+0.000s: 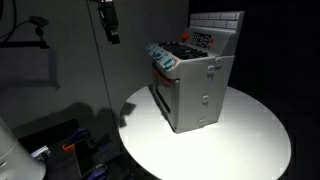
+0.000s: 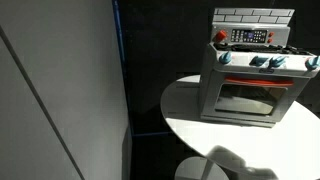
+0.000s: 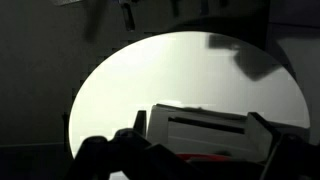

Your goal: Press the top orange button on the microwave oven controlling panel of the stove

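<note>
Fingers [image 3: 128, 146] of the gripper [image 3: 197, 140] splayed wide along the bottom of the wrist view, released, grasping nothing. Between them and farther off, the stove [image 3: 215, 128], untouched.

Hangs as a dark shape in an exterior view, gripper [image 1: 109, 26] high above and well apart from the stove [image 1: 195, 80], out on its oven-door side; finger state unreadable there.

Stands upright on a round white table [image 2: 187, 116] in both exterior views.

At the stove's top rear, the microwave oven controlling panel [image 2: 250, 37]: small dark rectangle set against the white tiled back wall [image 2: 255, 16], just above the cooktop [image 1: 182, 50], dotted with tiny orange-red and white marks. Single buttons too small to tell apart. Same panel [image 1: 203, 40] well apart from the gripper.

Just beside the panel, at the stove's back corner, a red knob [image 2: 221, 37]. Along the stove's front edge, a row of blue knobs [image 2: 252, 62], directly above the oven door [image 2: 248, 98].
</note>
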`<state>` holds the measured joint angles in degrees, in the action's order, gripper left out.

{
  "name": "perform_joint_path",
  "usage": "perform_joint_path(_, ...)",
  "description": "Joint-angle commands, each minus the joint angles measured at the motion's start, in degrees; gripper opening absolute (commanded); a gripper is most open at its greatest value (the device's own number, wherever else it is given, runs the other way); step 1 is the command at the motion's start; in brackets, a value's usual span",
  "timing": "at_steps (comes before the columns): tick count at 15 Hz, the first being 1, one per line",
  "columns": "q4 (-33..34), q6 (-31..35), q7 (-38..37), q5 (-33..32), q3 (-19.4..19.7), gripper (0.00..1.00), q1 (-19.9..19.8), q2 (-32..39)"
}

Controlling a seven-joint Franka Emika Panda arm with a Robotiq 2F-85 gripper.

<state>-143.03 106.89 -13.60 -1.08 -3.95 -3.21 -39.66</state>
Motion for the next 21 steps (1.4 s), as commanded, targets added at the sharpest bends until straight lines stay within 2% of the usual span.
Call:
perform_joint_path(1,0.2,-0.2,0.0,0.0,0.1,1.00,0.1,0.0)
perform_joint_path(12,2.9,0.4,-0.7,-0.2,0.1,1.00,-0.5,3.0)
perform_joint_path(21,14.1,1.1,-1.2,0.5,1.8,1.00,-1.3,12.3)
